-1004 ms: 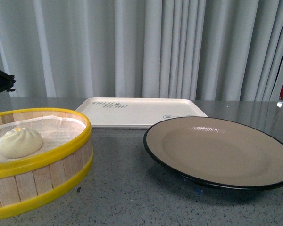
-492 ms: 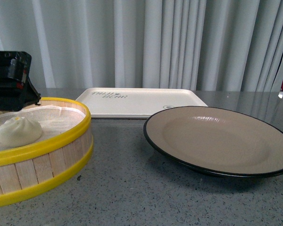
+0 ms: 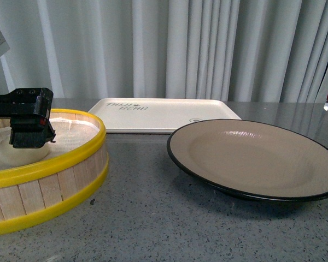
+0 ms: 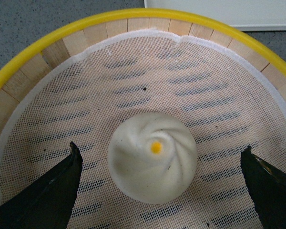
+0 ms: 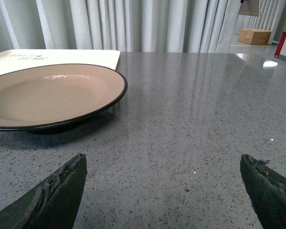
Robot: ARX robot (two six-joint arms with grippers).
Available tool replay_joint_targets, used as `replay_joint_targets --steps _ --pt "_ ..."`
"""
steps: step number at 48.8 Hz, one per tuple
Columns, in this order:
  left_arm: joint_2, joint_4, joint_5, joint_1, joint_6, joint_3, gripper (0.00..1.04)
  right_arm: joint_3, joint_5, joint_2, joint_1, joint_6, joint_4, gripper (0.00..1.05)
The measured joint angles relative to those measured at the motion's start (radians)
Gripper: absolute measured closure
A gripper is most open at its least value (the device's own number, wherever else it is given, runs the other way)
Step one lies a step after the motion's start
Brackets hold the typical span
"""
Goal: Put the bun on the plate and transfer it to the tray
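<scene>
Left hand (image 4: 161,149) spread around the bun (image 4: 152,164), in the basket (image 3: 71,164) left of the plate (image 3: 251,158).
Nearest, left of the plate, the yellow-rimmed wooden basket stands on the grey speckled surface (image 3: 153,218). The white bun with its orange dot lies on the mesh liner inside. The left hand's 2 dark fingers (image 4: 57,191) stand apart, 1 on each side of the bun, neither touching it. The plate, beige with a black rim, stands near the basket with a gap between them. The right hand (image 5: 163,157) is over the surface near the plate, its 2 fingers wide apart. Behind the plate lies the cream tray (image 3: 164,117) with dark lettering, its near right corner hidden by the plate's far rim. Well beyond the plate hangs a pale curtain (image 3: 180,49).
</scene>
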Motion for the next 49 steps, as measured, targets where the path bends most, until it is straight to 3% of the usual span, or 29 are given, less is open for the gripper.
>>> replay_joint_targets --steps 29,49 --pt "0.079 0.028 -0.059 -0.038 -0.005 0.027 0.07 0.0 0.0 0.0 0.0 0.0 0.0 0.08" --pt "0.082 0.08 -0.115 -0.069 0.057 0.023 0.72 0.0 0.0 0.0 0.0 0.0 0.0 0.08"
